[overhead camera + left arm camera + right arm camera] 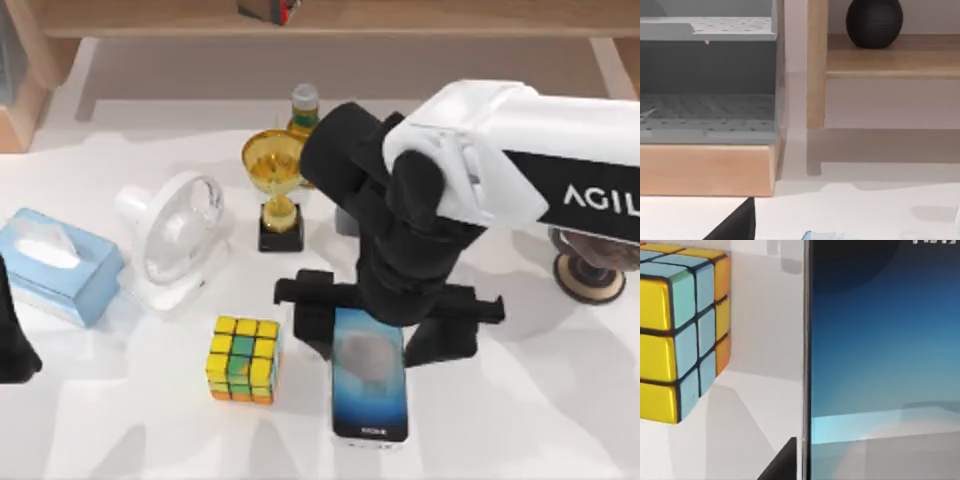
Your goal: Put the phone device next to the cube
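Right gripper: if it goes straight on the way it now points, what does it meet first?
Most likely the phone device. The right gripper points down at the table, directly over the phone's far end, beside the cube. How much gap remains is unclear.

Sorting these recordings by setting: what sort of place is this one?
Probably a rendered home or office tabletop, not a workshop. The white table holds everyday clutter: a tissue box, a small fan, a gold trophy, a puzzle cube and a phone. Wooden shelving stands behind.
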Action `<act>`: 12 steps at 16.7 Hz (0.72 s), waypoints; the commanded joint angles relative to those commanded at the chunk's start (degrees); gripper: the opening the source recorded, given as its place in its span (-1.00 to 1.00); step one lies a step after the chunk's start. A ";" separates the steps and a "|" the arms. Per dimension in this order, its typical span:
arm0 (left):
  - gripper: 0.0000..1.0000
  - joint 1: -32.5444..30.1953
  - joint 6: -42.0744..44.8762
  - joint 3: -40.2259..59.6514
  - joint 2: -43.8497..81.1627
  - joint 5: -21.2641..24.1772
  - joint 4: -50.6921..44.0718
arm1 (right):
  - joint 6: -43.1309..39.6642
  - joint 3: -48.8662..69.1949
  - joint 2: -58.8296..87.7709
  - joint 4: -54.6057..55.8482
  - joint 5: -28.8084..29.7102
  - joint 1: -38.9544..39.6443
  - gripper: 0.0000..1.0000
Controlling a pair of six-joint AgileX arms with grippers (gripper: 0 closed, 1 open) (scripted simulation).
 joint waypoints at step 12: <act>1.00 0.00 0.00 0.00 0.00 0.00 0.00 | -4.12 -2.13 6.28 3.35 8.43 -2.74 -1.00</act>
